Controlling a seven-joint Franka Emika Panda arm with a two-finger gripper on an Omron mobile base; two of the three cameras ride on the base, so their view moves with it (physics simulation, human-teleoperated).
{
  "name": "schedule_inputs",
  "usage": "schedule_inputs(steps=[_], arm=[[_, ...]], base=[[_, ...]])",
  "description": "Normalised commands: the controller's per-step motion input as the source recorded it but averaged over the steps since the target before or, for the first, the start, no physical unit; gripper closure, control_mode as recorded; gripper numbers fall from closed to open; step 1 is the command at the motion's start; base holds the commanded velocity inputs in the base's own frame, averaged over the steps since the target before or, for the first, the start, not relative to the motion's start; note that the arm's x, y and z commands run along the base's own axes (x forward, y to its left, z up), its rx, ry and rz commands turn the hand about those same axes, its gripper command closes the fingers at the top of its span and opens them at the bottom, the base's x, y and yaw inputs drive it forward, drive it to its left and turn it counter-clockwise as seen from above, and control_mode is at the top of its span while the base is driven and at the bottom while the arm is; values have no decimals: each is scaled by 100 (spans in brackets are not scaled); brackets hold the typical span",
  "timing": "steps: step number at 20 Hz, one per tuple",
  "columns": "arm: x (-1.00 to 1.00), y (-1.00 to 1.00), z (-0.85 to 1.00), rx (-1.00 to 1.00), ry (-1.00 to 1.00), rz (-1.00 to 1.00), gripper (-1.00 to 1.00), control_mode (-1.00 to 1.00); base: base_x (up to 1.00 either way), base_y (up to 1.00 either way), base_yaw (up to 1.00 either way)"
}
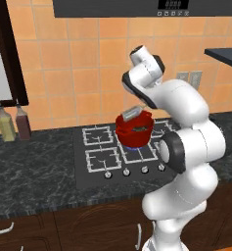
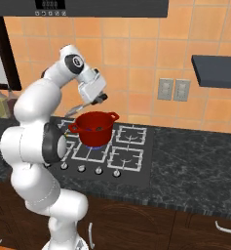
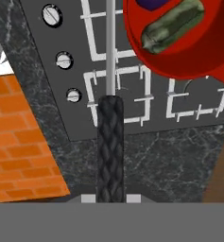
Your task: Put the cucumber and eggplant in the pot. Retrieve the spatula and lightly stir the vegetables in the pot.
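Holding the spatula (image 1: pixel 131 113) by its dark handle, the fingers (image 2: pixel 91 102) are clamped narrow around it above the hob (image 1: pixel 100 147). Its silver head is hanging at the rim of the red pot (image 1: pixel 134 130), which is sitting on a burner with the cucumber (image 3: pixel 172 27) lying inside.

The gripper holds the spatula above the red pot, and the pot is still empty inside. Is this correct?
Not quite: the pot is not empty. The hand view shows the cucumber lying inside it. The rest holds: the gripper holds the spatula above it.
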Motion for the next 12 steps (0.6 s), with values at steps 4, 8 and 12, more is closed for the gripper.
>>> schedule_inputs(steps=[4, 8, 12], arm=[[86, -65, -4, -23, 0, 0, 100, -100], [54, -55, -19, -29, 0, 0, 100, -100], [30, -5, -17, -32, 8, 0, 100, -100]], base=[[0, 0, 0], [0, 0, 0], [0, 0, 0]])
